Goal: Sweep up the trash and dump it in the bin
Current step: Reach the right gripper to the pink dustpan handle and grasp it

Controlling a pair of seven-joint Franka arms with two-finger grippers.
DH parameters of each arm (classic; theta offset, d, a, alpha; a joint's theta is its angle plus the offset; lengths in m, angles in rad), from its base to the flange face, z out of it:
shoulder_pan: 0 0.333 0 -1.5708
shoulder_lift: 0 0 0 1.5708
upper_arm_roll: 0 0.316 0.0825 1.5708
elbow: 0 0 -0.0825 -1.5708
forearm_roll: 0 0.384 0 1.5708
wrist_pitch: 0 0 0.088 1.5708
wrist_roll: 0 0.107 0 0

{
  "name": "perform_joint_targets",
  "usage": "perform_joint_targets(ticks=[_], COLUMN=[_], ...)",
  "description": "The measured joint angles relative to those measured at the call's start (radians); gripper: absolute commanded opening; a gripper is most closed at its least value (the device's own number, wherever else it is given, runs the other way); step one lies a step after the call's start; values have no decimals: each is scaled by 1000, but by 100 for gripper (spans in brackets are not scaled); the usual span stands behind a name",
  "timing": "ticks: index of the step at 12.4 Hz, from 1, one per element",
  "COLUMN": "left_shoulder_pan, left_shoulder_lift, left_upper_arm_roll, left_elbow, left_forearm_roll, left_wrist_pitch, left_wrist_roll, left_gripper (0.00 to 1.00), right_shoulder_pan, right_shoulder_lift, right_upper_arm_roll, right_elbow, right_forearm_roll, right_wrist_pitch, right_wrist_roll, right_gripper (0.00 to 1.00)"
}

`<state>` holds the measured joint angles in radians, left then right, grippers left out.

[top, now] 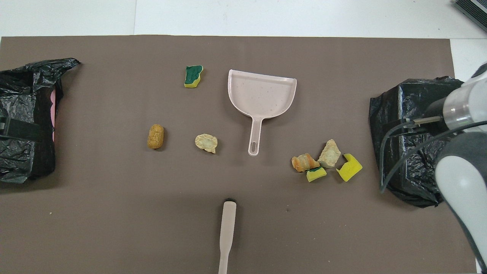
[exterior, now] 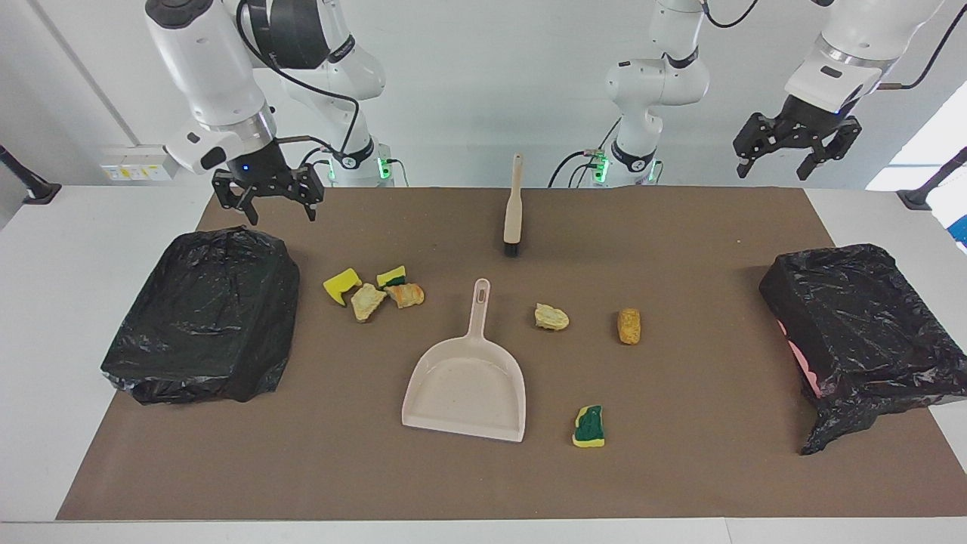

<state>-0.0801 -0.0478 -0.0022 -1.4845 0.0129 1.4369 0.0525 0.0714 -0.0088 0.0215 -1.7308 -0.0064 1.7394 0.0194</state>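
Right claw: the right gripper [exterior: 266,198] is hanging released, fingers spread and grasping nothing, over the black-bagged bin at the right arm's end of the desk.
Left claw: the left gripper [exterior: 793,148] is hanging released and empty, high over the black-bagged bin at the left arm's end.
Clustered trash: four scraps are lying together on the brown mat [exterior: 680,468] toward the right arm's end: a bright yellow sponge piece [exterior: 341,284], a pale tan bread-like chunk [exterior: 368,301], an orange-streaked bread chunk [exterior: 406,295] and a small yellow sponge piece with a green back [exterior: 391,276], the last three touching or almost touching.
Scattered trash: a pale crumpled bread chunk [exterior: 551,316] and a golden-brown oval bread chunk [exterior: 628,326] are lying apart near the mat's middle; a yellow sponge piece with its green scouring side up [exterior: 588,426] is lying closer to the mat's edge farthest from the robots.
Dustpan: the beige plastic dustpan [exterior: 468,385] is sitting flat at the mat's middle, handle pointing toward the robots, holding no scrap.
Brush: the beige hand brush with black bristles [exterior: 513,205] is lying at the mat's edge nearest the robots, midway along it.
Bins: one bin lined with a black plastic bag [exterior: 208,313] is sitting at the right arm's end, another black-bagged bin [exterior: 861,332] at the left arm's end.
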Motion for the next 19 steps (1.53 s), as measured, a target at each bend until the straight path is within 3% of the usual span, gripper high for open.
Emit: perform_joint_targets(ticks=[5, 8, 19], left_shoulder_pan=[-13, -72, -414], left_shoulder_lift=[-36, -60, -218], left_upper_arm_roll=[-13, -19, -30], left_elbow=[-70, -137, -570], left_forearm_roll=[-2, -4, -77], left_wrist_pitch=[21, 44, 258], left_wrist_roll=[-3, -49, -264], left_gripper=[100, 100, 100], right_shoulder_pan=[119, 197, 387], right_shoulder_lift=[152, 234, 524], right_upper_arm_roll=[3, 4, 7], right_elbow=[-1, 2, 183], right_forearm_roll=[1, 1, 85], right_wrist_pitch=[178, 276, 354], right_wrist_roll=[201, 314, 530], right_gripper=[100, 100, 100])
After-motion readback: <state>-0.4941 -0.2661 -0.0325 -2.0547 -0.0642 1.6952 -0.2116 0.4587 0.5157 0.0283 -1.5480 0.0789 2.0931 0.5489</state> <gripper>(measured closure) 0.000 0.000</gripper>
